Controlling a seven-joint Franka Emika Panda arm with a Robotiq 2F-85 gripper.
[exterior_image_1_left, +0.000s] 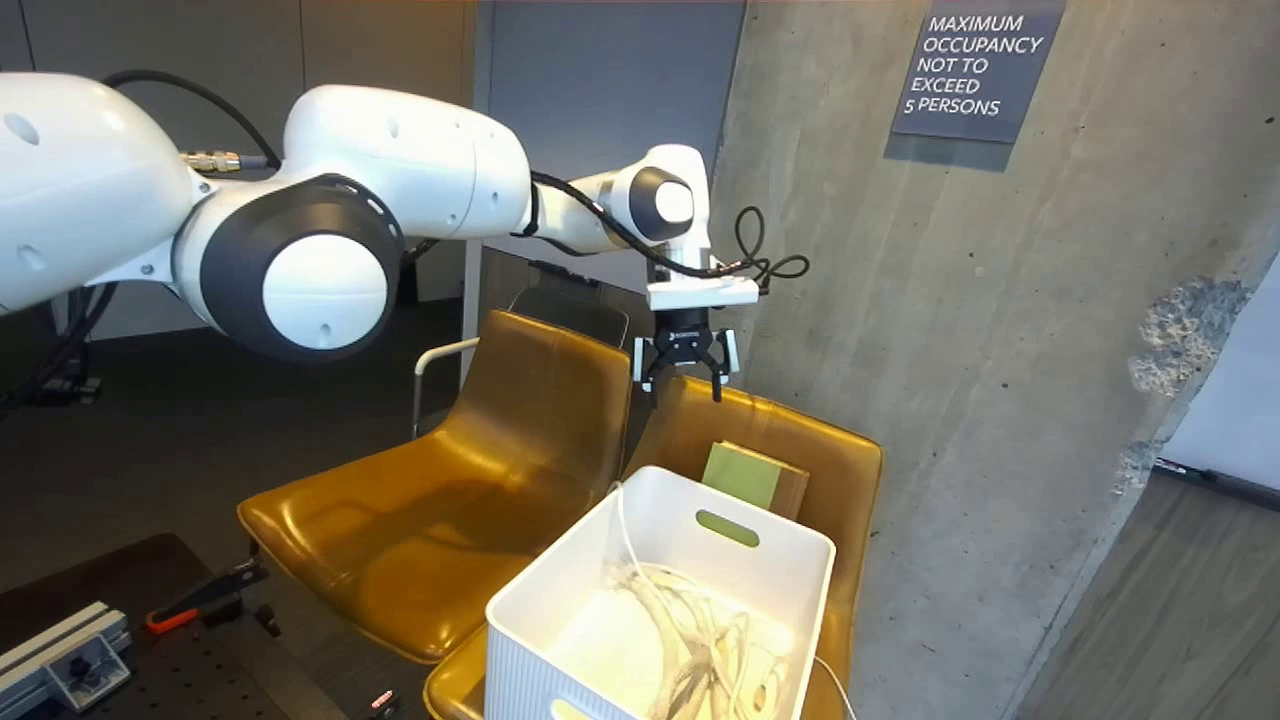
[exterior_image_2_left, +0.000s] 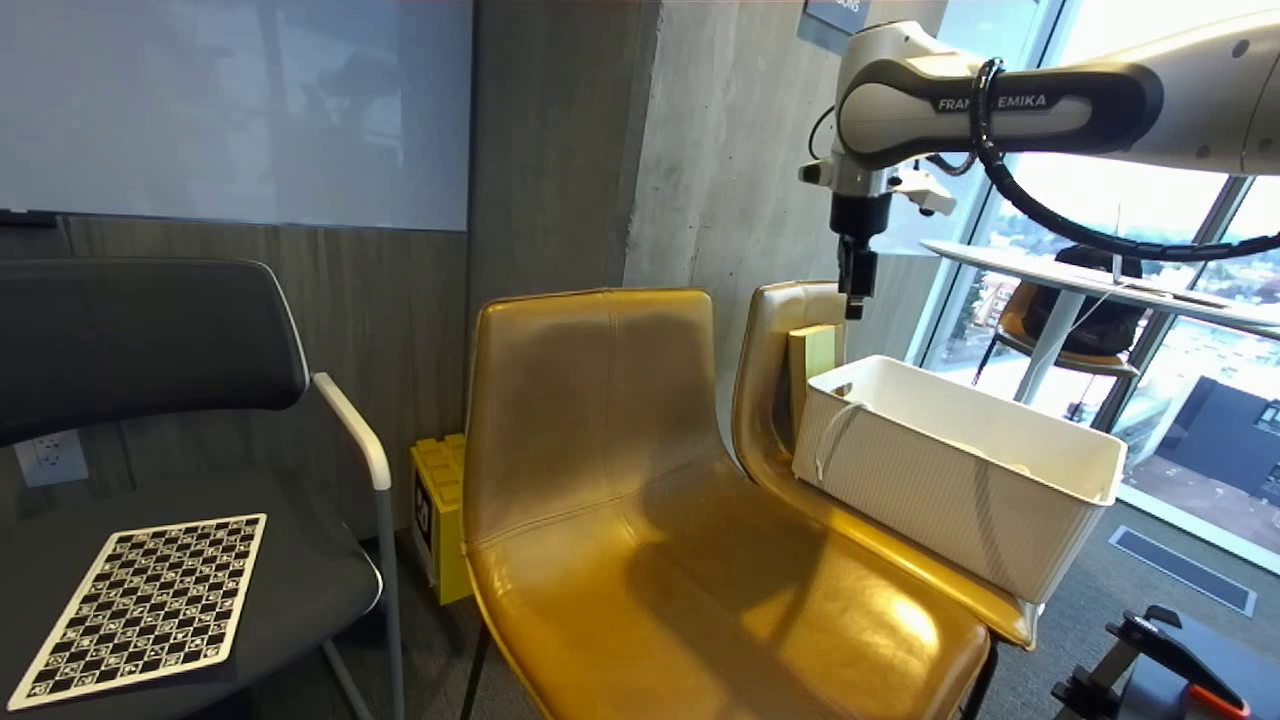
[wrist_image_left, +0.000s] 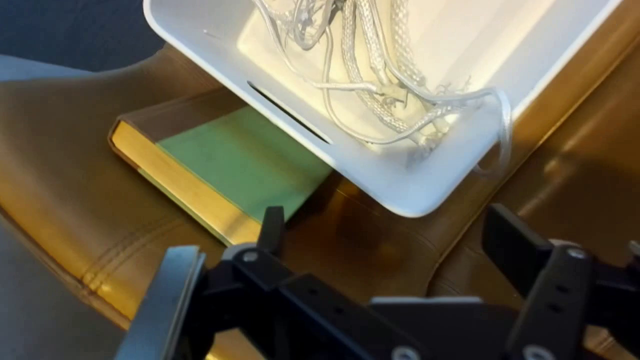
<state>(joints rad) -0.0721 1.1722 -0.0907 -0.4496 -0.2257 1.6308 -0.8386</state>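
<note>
Gripper (exterior_image_1_left: 684, 388), black and angular, hangs with its jaws spread apart above a smooth, tan leather-look chair (wrist_image_left: 370, 255). Below, a rectangular book (wrist_image_left: 240, 155) with green-and-brown covers leans on the curved backrest (exterior_image_1_left: 840, 480), just beside a white, rib-sided, round-cornered bin (exterior_image_2_left: 900, 470) on the seat (exterior_image_1_left: 460, 690); braided pale cords (wrist_image_left: 371, 40) lie tangled inside it.

Bin (exterior_image_2_left: 920, 490): plastic; outside matt, ribbed; inside smooth.
Cords (wrist_image_left: 372, 45) inside bin: some braided like cloth, some smooth like plastic; fibres frayed in places.
Book (wrist_image_left: 245, 155) beside bin: cover matt, smooth; page edge paper-like.
Chair (exterior_image_1_left: 840, 490) under bin: leather-like covering, smooth, glossy, stitched.
Gripper (exterior_image_1_left: 686, 388), higher than bin: matt links, bolt heads (wrist_image_left: 250, 256) metallic.
Robot arm (exterior_image_1_left: 420, 160), higher than bin: hard shell, smooth, glossy.
Concrete wall (exterior_image_1_left: 980, 330) beyond bin: matt; chipped patches rough.
</note>
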